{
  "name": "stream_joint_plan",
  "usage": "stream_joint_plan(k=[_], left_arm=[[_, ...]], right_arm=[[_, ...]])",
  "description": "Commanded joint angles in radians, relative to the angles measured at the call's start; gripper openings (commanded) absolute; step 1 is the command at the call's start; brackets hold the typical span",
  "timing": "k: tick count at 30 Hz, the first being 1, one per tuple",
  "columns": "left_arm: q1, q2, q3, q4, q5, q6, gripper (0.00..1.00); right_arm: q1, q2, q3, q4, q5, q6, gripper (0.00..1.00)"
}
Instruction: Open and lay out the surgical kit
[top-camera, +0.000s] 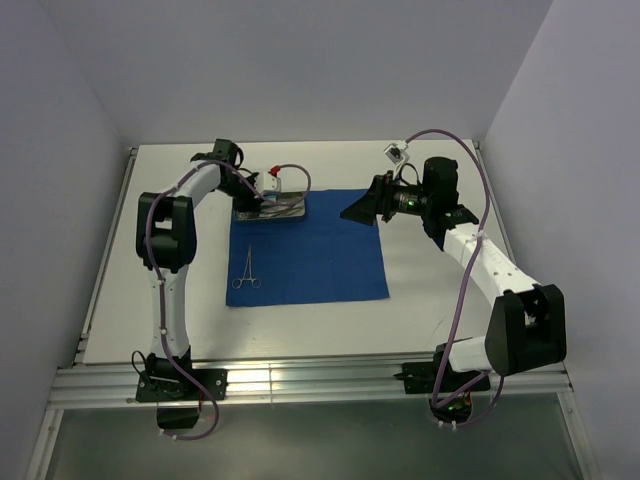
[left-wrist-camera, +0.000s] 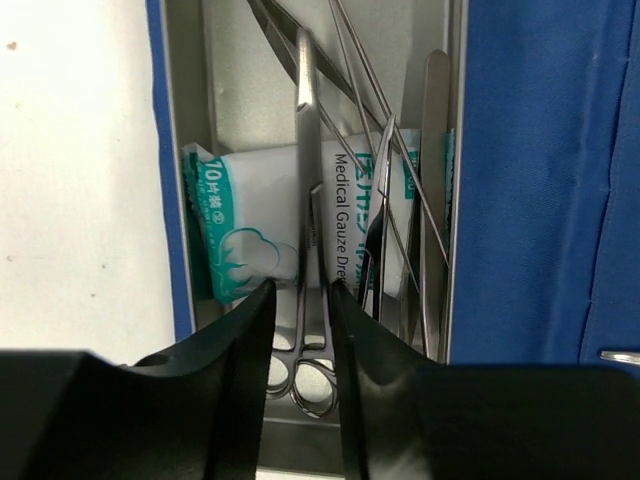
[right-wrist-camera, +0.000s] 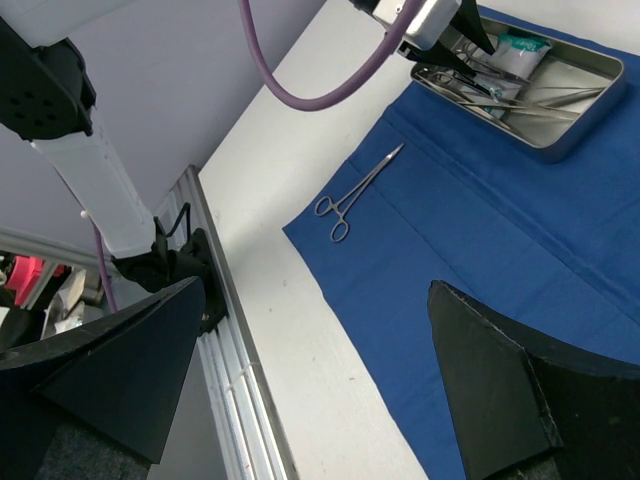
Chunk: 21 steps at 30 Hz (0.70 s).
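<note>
The royal-blue cloth (top-camera: 310, 255) lies spread flat on the white table. The steel tray (top-camera: 292, 212) sits on its far left corner and holds several slim instruments and the white-green gauze packet (left-wrist-camera: 245, 235). One ring-handled clamp (top-camera: 246, 272) lies alone on the cloth's left side, also in the right wrist view (right-wrist-camera: 355, 185). My left gripper (left-wrist-camera: 302, 292) is down in the tray, its jaws narrowly apart astride the shanks of a ring-handled clamp (left-wrist-camera: 308, 150). Tweezers (left-wrist-camera: 433, 180) lie along the tray's right wall. My right gripper (right-wrist-camera: 320, 370) is wide open and empty, raised over the cloth's far right corner.
An aluminium rail (top-camera: 300, 380) runs along the table's near edge and shows in the right wrist view (right-wrist-camera: 230, 340). Grey walls close in the left, back and right. A small white tag (top-camera: 397, 153) hangs on the right arm's purple cable.
</note>
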Motion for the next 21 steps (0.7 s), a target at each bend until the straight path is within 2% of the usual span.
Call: stream_joint_plan(k=[1,7,13,21], left_arm=[[-0.014,0.006,-0.029,-0.006,-0.02,-0.019,0.33],[-0.014,0.021,-0.014,-0.011,-0.023,-0.032,0.2],[-0.014,-0.002,0.0,0.014,-0.013,-0.059,0.13],[-0.014,-0.089,-0.011,0.034,0.015,-0.085,0.01]], right_arm=[[-0.01,0.007,0.048,0.011,-0.021,-0.005,1.0],[-0.01,0.008,0.049,0.009,-0.02,-0.005,1.0],[-0.01,0.012,0.054,0.012,-0.021,0.0,1.0],[-0.01,0.005,0.057,0.014,-0.024,0.001,1.0]])
